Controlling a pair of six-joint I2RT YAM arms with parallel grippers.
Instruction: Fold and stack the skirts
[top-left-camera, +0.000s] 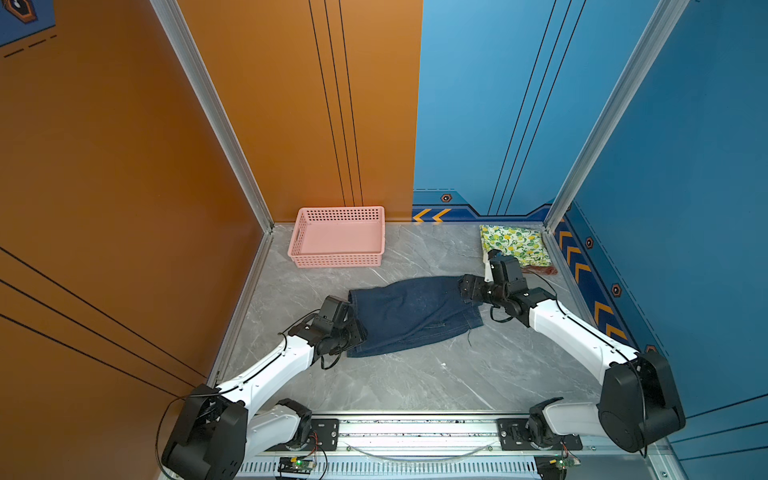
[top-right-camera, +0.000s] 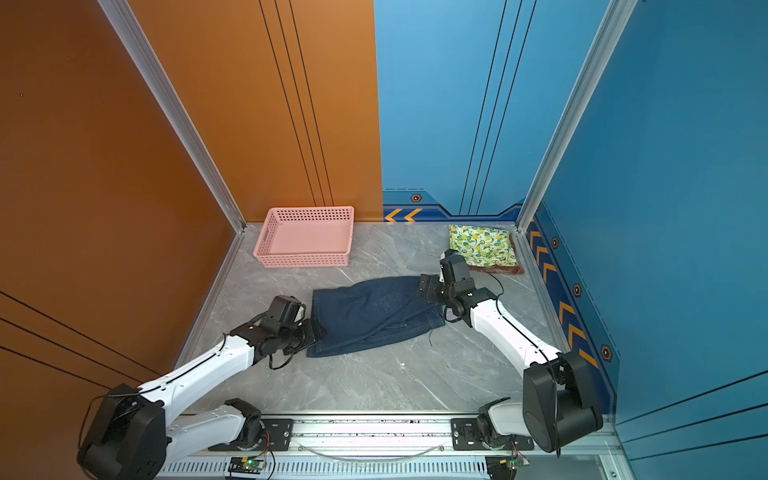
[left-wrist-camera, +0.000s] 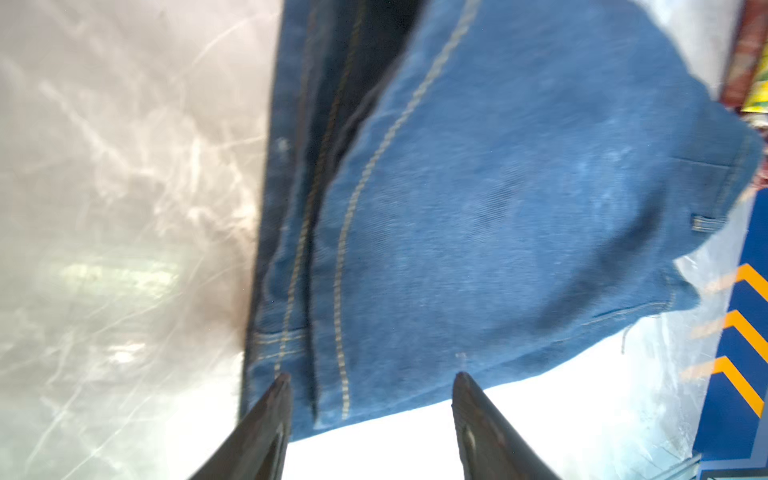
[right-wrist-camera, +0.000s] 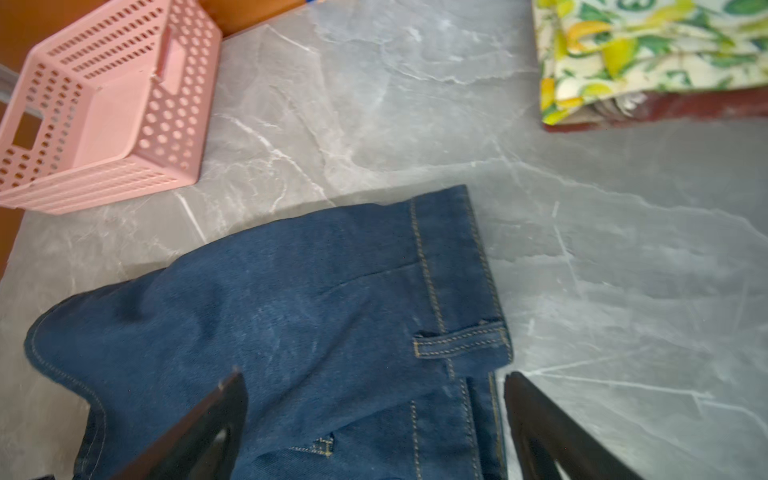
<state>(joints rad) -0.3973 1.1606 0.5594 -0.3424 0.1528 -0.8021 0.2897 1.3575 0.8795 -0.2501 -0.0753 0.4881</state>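
I have the dark blue denim skirt (top-left-camera: 411, 316) flat for folding, left gripper (left-wrist-camera: 370, 376) part-open, right gripper (right-wrist-camera: 372, 376) wide open at its ends, both empty; lemon-print skirt (top-left-camera: 515, 245) stacked on rust-red plaid skirt (right-wrist-camera: 706, 106).

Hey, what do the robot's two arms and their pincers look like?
The left arm and right arm have white shells with bulky black joints and thin black cables along them. The left pincer and right pincer each have two dark, tapering fingers.
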